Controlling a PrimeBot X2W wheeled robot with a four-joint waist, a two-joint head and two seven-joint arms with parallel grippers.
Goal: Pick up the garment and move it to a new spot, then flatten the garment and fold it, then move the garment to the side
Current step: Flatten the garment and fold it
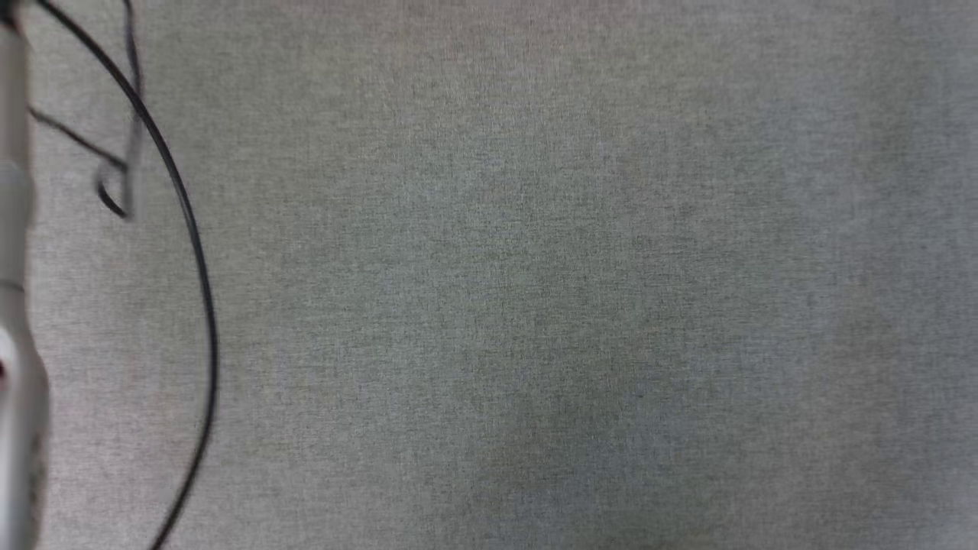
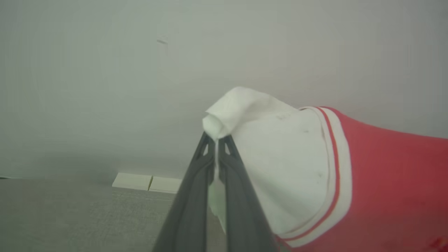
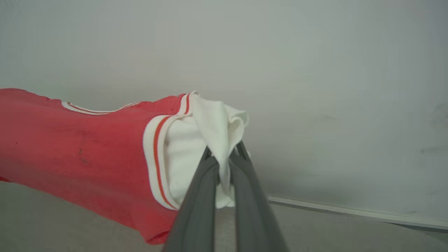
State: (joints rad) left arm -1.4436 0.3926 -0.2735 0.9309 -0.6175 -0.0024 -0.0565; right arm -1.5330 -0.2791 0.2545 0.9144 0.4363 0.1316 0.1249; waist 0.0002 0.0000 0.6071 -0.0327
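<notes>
Plain indoor test room: it looks like a lab-style robot workspace more than a home.

You're looking down on a wide flat surface [image 1: 535, 305] covered in grey woven cloth, with a loose black cable [image 1: 200, 267] curving over its left side beside a pale forearm [image 1: 15, 321] of the rig. From the wrists you see a plain, pale grey wall [image 2: 105, 70] behind the garment [image 3: 87, 147]. A pale strip [image 3: 350, 211] runs along the wall's foot, and two flat pale blocks [image 2: 147, 182] sit at the far edge of the cloth. What kind of building it is, you can't tell from this.
</notes>
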